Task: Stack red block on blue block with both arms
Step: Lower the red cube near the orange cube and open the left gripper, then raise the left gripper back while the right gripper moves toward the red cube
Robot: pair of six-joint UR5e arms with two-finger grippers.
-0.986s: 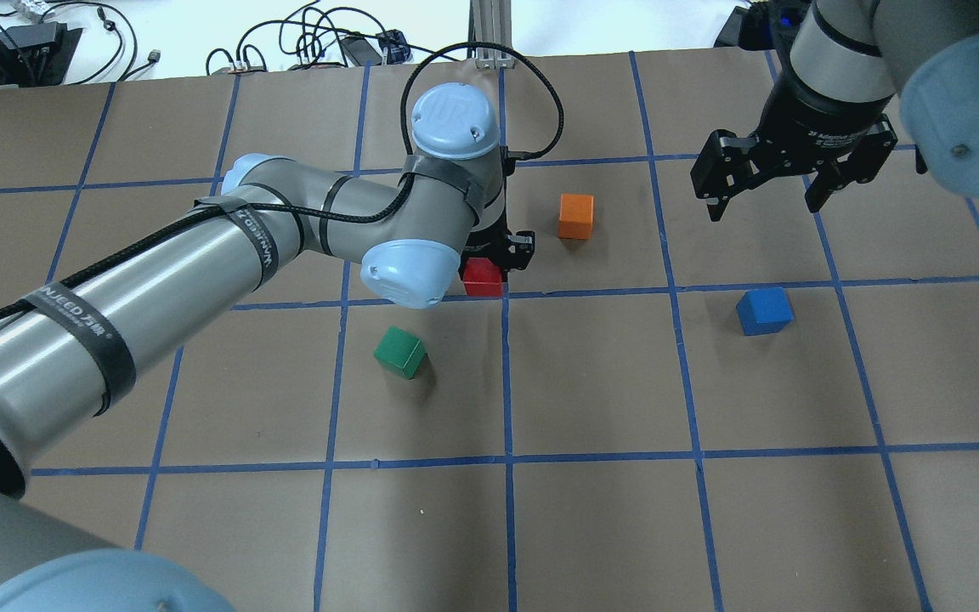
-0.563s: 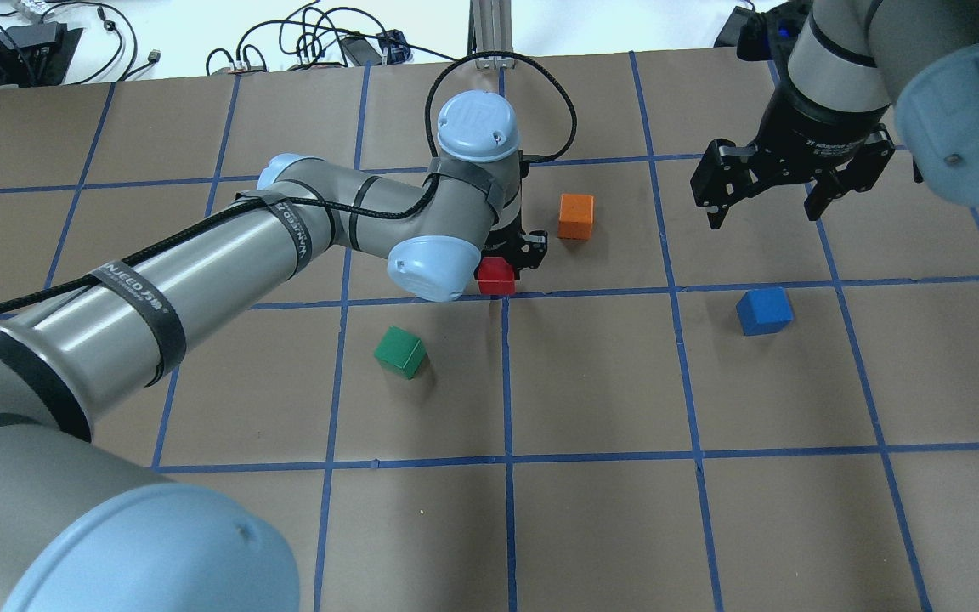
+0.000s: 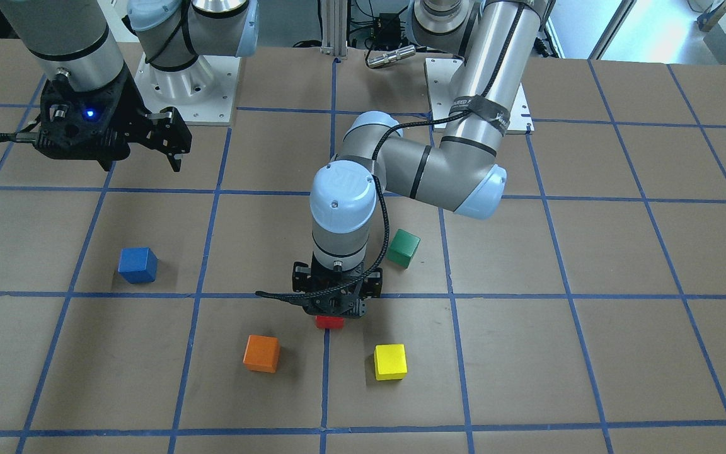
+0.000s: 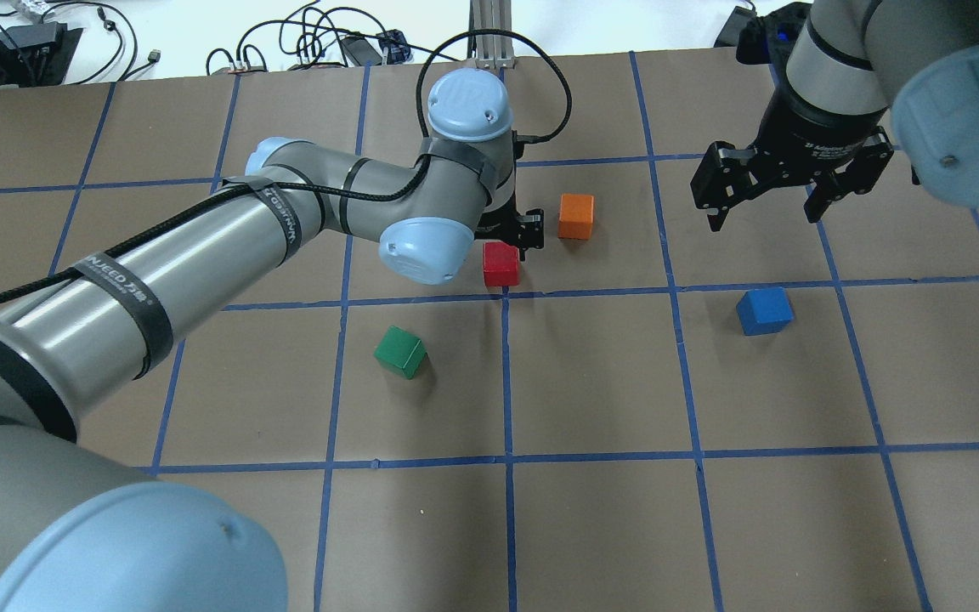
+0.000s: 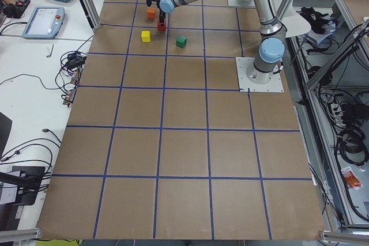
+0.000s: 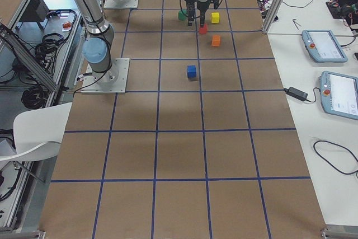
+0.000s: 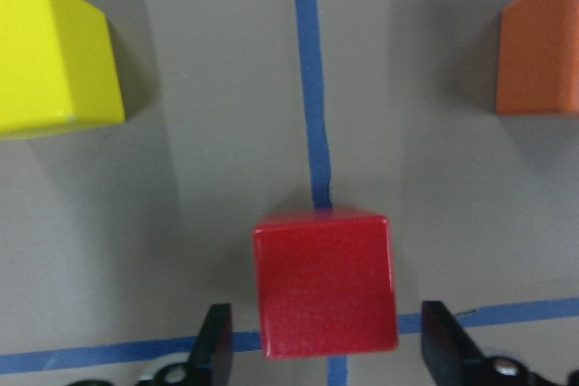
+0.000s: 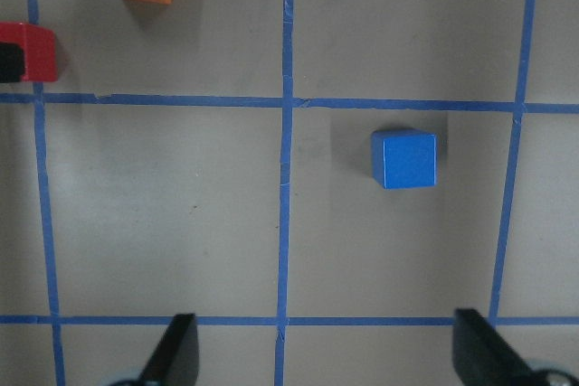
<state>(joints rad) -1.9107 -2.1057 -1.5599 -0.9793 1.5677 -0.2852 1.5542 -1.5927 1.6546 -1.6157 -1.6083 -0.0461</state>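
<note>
The red block (image 4: 501, 263) sits on the brown table by a tape crossing. In the left wrist view it (image 7: 326, 291) lies between the two fingertips with a gap on each side. My left gripper (image 4: 508, 241) is open and low over it, as the front view (image 3: 336, 308) also shows. The blue block (image 4: 764, 310) stands alone to the right, one grid square away. My right gripper (image 4: 766, 214) hangs open and empty above the table beyond the blue block, which shows in the right wrist view (image 8: 404, 158) ahead of the fingers.
An orange block (image 4: 576, 216) stands just right of the left gripper. A yellow block (image 3: 390, 362) stands on its other side, hidden by the arm in the overhead view. A green block (image 4: 400, 352) lies nearer the robot. Blue tape lines grid the table (image 4: 591, 527).
The left gripper has moved slightly away from the robot. The red block now sits further right and further from the robot too. The right gripper has hardly moved.
</note>
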